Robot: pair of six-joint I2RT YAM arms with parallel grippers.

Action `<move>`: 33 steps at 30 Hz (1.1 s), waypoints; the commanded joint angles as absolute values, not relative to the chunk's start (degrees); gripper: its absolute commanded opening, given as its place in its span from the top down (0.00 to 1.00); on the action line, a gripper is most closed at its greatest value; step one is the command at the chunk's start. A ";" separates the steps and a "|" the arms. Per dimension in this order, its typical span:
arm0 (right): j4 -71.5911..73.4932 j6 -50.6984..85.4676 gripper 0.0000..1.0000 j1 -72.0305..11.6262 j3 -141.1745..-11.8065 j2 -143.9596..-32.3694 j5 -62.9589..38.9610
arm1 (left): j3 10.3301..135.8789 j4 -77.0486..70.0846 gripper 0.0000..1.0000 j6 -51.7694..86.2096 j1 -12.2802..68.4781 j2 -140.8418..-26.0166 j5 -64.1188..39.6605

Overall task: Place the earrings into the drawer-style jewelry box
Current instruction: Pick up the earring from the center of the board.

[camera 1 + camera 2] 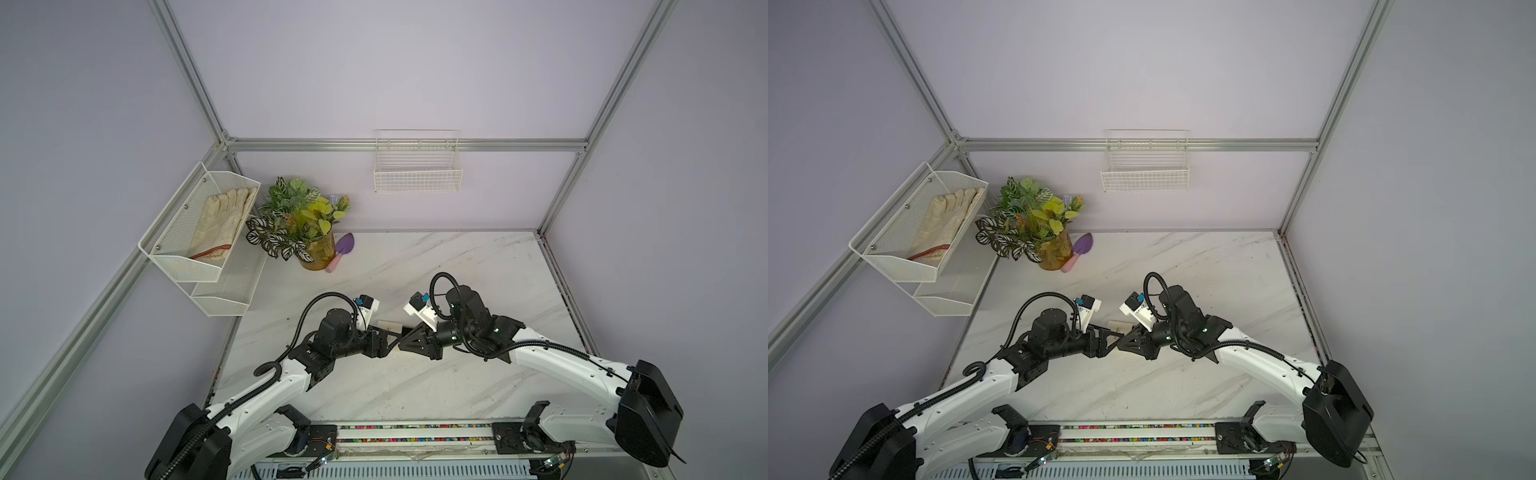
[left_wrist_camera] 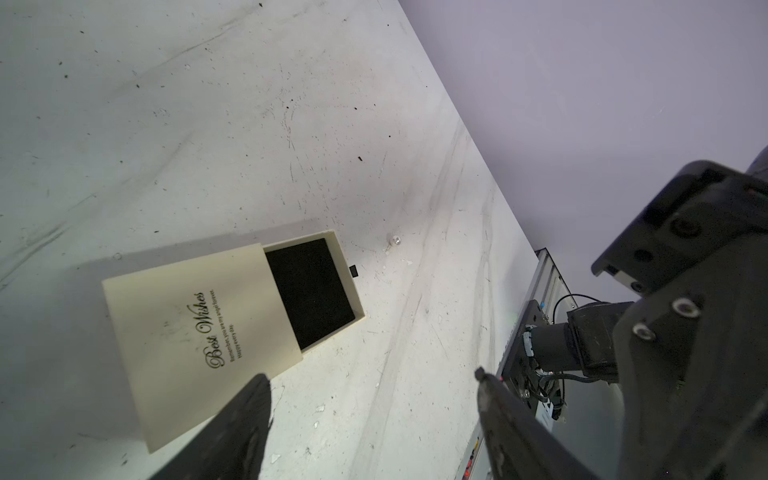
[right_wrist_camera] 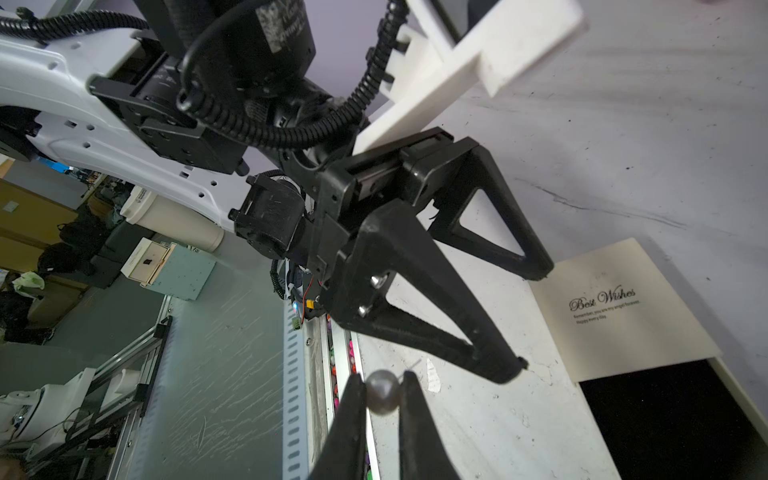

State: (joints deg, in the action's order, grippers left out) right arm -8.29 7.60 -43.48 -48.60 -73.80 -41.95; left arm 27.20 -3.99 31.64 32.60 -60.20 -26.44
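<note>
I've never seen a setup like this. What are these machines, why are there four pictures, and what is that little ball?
The machine is a left arm and a right arm, each ending in a two-fingered pincer. Two pictures look down from overhead; the other two come from a camera on each wrist. On the marble table lies a cream box, its black-lined tray slid partly out. The right pincer pinches a tiny pearly earring; a second earring lies on the table near the tray. The left pincer is open and empty. At the back are a plant and a purple trowel.
</note>
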 commanded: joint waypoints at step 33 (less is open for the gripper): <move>-7.59 22.89 1.00 -38.02 -52.62 -78.18 -38.62 | 26.91 1.03 0.26 31.67 33.40 -60.96 -6.96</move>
